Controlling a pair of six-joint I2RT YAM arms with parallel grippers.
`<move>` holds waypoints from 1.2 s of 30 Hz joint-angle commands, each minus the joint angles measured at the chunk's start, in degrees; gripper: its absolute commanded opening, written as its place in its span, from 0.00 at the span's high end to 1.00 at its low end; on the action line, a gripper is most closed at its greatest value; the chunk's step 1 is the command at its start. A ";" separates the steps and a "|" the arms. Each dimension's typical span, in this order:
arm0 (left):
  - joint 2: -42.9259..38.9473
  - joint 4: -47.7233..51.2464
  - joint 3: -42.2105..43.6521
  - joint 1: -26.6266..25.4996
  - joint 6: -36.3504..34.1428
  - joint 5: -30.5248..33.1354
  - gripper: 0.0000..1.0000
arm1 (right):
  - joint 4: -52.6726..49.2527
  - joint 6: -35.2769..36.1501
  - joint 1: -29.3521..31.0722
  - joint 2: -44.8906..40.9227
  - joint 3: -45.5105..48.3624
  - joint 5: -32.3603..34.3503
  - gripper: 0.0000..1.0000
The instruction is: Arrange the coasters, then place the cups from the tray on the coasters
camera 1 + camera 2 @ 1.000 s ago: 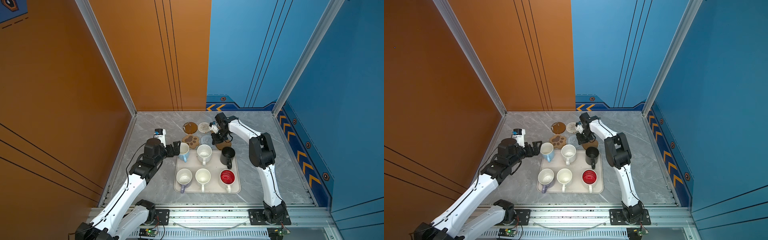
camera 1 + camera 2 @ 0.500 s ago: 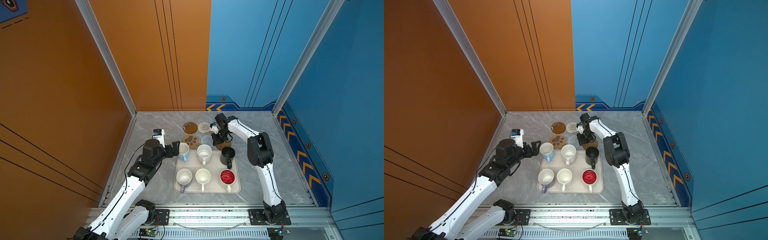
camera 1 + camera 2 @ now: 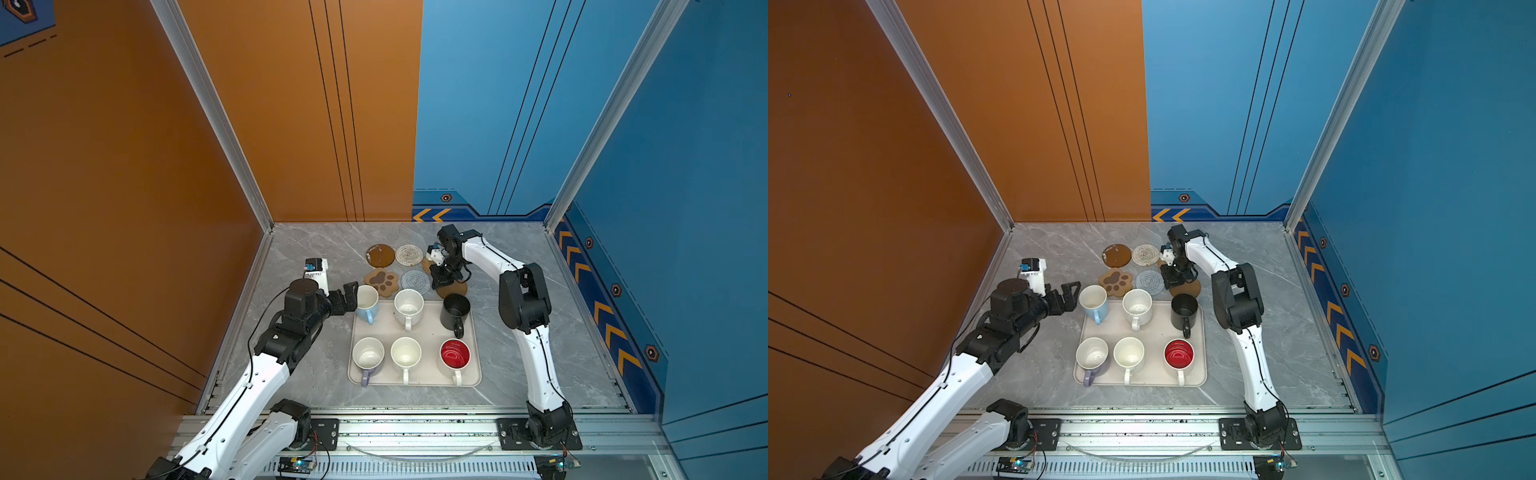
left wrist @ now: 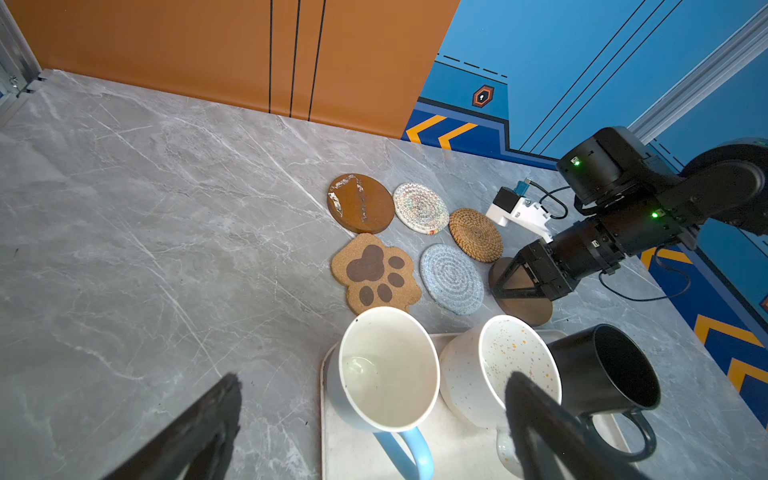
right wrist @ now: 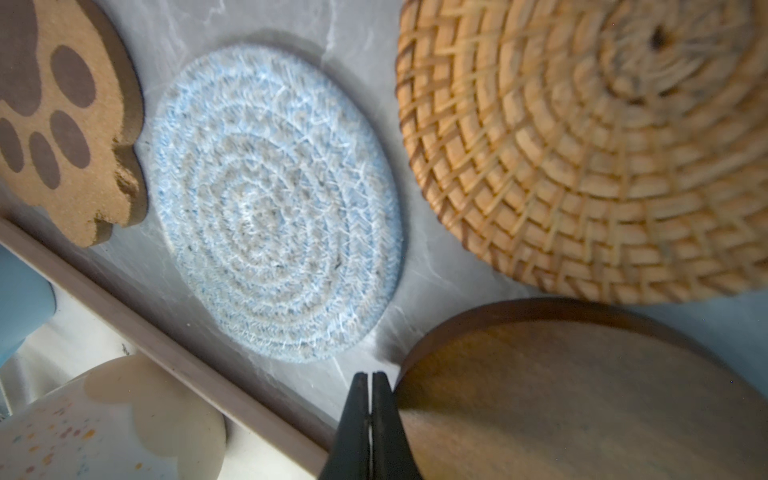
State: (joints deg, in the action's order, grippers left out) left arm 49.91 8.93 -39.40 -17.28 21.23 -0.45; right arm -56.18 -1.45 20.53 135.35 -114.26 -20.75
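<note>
Fingers point(image 4: 208, 424) of the left gripper point(image 3: 1070, 296) stand spread wide and empty, just beside the light-blue handled mug point(image 3: 367, 303). Judgement: the spread suits taking that mug by its body. No contact is made yet.

All six cups are on the large cream rectangular tray point(image 3: 432, 334), upright, with handles turned roughly toward its near edge.
- Near row: lilac handled mug point(image 3: 367, 356), plain white handled mug point(image 3: 406, 353), white handled mug with red inside point(image 3: 455, 354).
- Far row: the light-blue handled mug at the left corner, speckled white handled mug point(image 3: 409, 304), matte black handled mug point(image 3: 455, 309).

Beyond the tray, six coasters lie flat on the grey marbled bench point(image 3: 316, 249), in two close rows of three.
- Nearer row: paw-shaped cork-brown coaster point(image 3: 381, 281), grey-blue woven round coaster point(image 3: 415, 281), dark brown wooden disc point(image 3: 457, 289).
- Farther row: brown disc with pale streaks point(image 3: 380, 254), white woven round coaster point(image 3: 409, 254), tan rattan round coaster point(image 4: 476, 235).

Whether the rattan touches the dark disc cannot be told.

The right gripper point(image 5: 369, 399) has its fingers pressed together, holding nothing. Their tips are against the dark disc's rim, on the side facing the grey-blue coaster. Judgement: closed fingers serve as a pusher to square that disc into its row. Arranging looks nearly complete, and no cup is on a coaster yet.
</note>
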 commanded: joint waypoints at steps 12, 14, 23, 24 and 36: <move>-0.54 1.00 0.68 -0.43 -0.87 1.15 0.01 | -2.00 1.10 -5.26 -1.25 3.65 2.39 1.00; -0.35 1.00 0.64 -0.47 -0.76 1.20 0.01 | -2.00 1.27 -6.21 -1.72 4.31 2.54 1.00; -0.13 1.00 0.37 -0.56 -0.58 1.13 0.01 | -1.90 1.91 -9.07 -2.66 6.96 3.30 1.00; -0.14 0.97 0.35 -0.54 -0.52 1.15 0.01 | -1.83 1.92 -9.39 -2.76 7.12 3.43 1.00; -0.46 1.00 0.28 -0.74 -0.32 1.54 0.01 | -1.08 1.01 -12.30 -2.90 8.30 3.70 1.00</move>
State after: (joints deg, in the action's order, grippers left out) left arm 49.91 9.06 -39.40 -17.32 21.04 -0.21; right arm -56.42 -0.84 9.58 132.97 -107.90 -20.78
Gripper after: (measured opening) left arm 0.989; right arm 0.047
